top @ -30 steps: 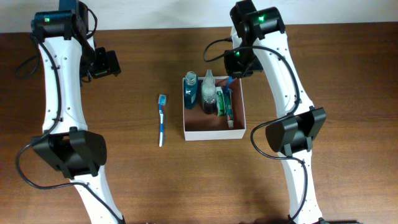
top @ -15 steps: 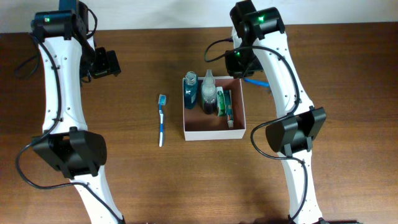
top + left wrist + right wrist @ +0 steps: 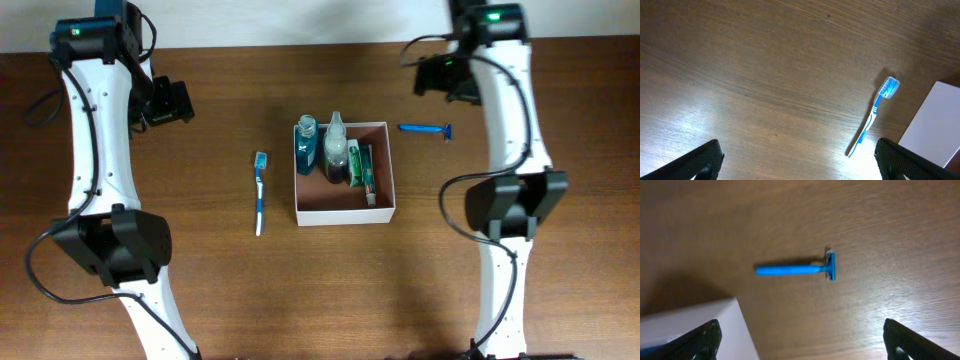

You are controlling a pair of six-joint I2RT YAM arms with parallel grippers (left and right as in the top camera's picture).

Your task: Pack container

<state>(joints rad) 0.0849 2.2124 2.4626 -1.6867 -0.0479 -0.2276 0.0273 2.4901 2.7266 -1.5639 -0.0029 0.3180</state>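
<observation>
- A dark brown wooden table (image 3: 560,280) with fine, streaky grain fills nearly all of the overhead view; along its far edge runs a pale strip of wall (image 3: 280,20).
- Both wrist views catch a bright patch of glare on the wood, and soft shadows lie beneath the arms.
- The shallow square container (image 3: 345,218), with white walls and a pinkish-brown floor, sits near the middle of the table, between the two arms.
- It holds a blue bottle (image 3: 306,147), a clear bottle with dark liquid (image 3: 335,150) and a green-and-white packet (image 3: 362,170), packed side by side; the near left corner shows bare floor.
- A blue-and-white plastic toothbrush (image 3: 260,193) lies on the wood to the left of the container, apart from it, bristle end toward the far edge.
- A blue plastic razor (image 3: 427,129) lies on the wood just right of the container's far corner, its head pointing away from the box.
- The left gripper (image 3: 170,102) hangs over bare table near the far left, jaws spread wide with nothing between them.
- The right gripper (image 3: 800,335) hangs over the far right of the table, above the razor but clear of it; its fingers (image 3: 702,337) stand at the frame's two bottom corners, wide apart and empty.
</observation>
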